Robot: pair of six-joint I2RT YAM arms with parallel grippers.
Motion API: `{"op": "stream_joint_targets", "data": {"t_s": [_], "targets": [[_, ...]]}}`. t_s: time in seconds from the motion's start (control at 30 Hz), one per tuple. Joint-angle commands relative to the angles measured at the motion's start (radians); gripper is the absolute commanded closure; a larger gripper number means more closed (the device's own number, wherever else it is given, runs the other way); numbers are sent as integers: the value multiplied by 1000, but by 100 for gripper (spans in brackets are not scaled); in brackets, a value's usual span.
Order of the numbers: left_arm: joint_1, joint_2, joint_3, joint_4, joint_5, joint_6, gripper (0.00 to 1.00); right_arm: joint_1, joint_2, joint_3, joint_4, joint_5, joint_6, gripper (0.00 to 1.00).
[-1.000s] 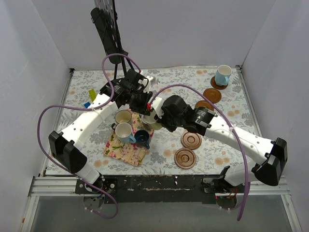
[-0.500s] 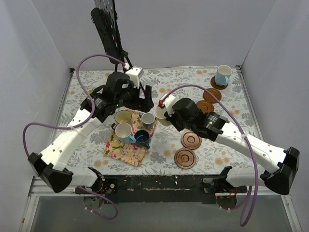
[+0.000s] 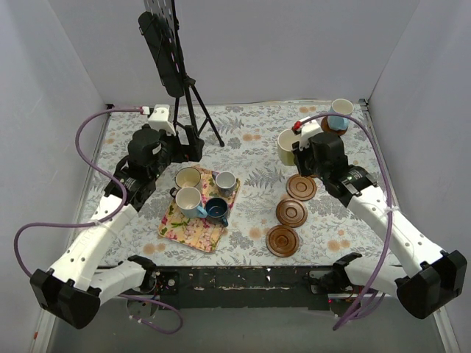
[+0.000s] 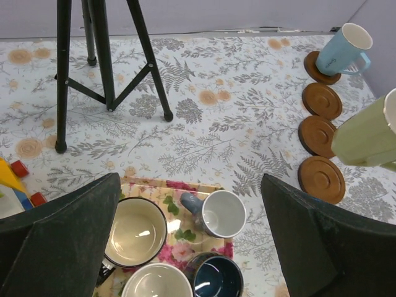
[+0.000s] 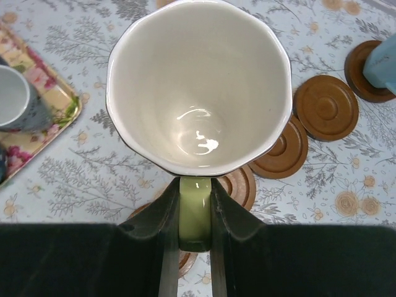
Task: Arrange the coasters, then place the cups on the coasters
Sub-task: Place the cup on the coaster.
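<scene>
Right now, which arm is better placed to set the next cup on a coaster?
Right. The right hand is shut on the yellow-green cup by its handle, beside the bare coasters. The left hand is open and empty, near the cups on the floral mat.

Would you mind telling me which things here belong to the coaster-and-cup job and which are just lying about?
Job: coasters; four cups on the floral mat; blue cup on a coaster; green cup in the right fingers.
Lying about: floral mat; tripod; toy blocks.

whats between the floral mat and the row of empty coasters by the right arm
Nothing but bare patterned tablecloth between the mat and those coasters, seen plainly in the top view.
</scene>
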Motion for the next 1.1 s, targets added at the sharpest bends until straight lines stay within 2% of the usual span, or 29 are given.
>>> {"op": "stream_joint_targets", "data": {"t_s": [0.0,0.17,0.33,0.43,0.53,0.8,1.07], "targets": [[6,-59,-93,168,-91,84,2,-117,-11,-7,255,-57,-5,99],[21,-152,-269,263,-171,42,2,-272,40,-12,343,-147,-32,99],[105,-254,-435,350,-180,-67,2,-416,106,19,387,-257,-48,99],[130,-258,-426,350,-163,-34,2,-464,136,18,434,-278,-79,99],[131,-248,-435,383,-209,17,2,-490,164,-1,496,-290,-114,99],[131,-265,-440,340,-231,31,2,-559,310,15,587,-346,-136,99],[130,-236,-435,335,-207,28,2,-613,354,-22,726,-380,-108,99]]}}
